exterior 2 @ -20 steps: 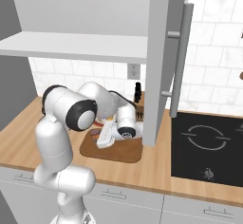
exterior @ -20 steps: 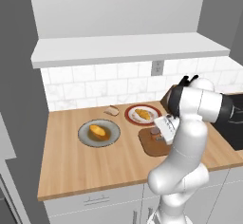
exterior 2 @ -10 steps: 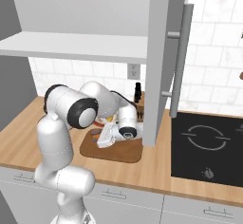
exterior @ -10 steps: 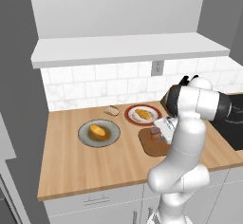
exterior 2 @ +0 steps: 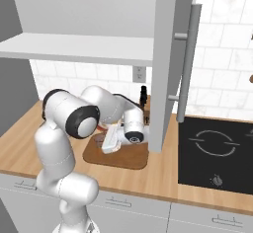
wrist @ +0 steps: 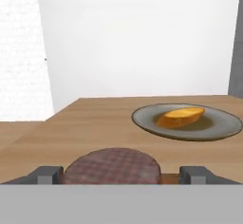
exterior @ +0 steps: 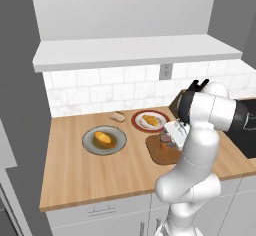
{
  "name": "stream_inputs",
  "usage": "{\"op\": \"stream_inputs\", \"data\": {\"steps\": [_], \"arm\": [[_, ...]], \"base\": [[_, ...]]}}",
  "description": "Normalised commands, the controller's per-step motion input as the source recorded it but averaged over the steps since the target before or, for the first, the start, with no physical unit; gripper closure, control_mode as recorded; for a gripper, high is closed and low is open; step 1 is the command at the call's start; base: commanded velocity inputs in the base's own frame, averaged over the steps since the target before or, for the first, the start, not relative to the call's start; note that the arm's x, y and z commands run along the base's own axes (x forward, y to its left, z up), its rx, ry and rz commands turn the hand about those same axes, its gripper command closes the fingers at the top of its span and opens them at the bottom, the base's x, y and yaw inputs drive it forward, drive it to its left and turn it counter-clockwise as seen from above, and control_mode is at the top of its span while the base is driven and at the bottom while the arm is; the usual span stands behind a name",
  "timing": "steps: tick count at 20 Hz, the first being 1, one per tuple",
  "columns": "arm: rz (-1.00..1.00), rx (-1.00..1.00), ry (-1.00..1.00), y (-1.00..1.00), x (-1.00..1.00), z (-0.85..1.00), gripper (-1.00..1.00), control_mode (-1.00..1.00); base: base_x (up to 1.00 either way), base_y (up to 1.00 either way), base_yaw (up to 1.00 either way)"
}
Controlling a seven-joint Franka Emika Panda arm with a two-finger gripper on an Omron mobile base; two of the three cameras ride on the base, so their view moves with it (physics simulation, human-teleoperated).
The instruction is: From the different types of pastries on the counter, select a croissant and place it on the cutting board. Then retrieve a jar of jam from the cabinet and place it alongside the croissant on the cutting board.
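Note:
The jar of jam, orange-brown with a dark lid, sits on the dark cutting board. My gripper is open around it, and its fingertips flank the jar. The golden-yellow croissant lies on a red-rimmed plate behind the board. The rounder orange bun rests on a grey plate. A small pale tan pastry lies near the wall. From the right, the hand hovers over the board.
An open cabinet door with a long handle hangs just right of the hand. Behind it stands a knife block. A black stove lies right of the board. The cabinet shelf slab runs overhead above the light wood counter.
The hand at the jar has shifted only slightly over the cutting board. The pastries and plates stay where they were.

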Motion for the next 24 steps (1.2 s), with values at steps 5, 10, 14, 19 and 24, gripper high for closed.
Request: {"op": "stream_inputs", "data": {"steps": [5, 10, 14, 19, 24], "arm": [[0.05, 0.01, -0.07, -0.08, 0.0, 0.49, -1.0, -1.0], [0.08, 0.0, -0.08, -0.17, 0.0, 0.33, -1.0, -1.0], [0.05, -0.05, -0.19, 0.04, 0.0, 0.15, -1.0, -1.0], [0.07, -0.27, -0.38, 0.28, 0.0, 0.0, -1.0, -1.0], [0.12, -0.31, -0.42, 0.15, 0.04, 0.08, -1.0, -1.0]], "base": [[0.0, 0.0, 0.0], [0.0, 0.0, 0.0], [0.0, 0.0, 0.0], [0.0, 0.0, 0.0], [0.0, 0.0, 0.0]]}}
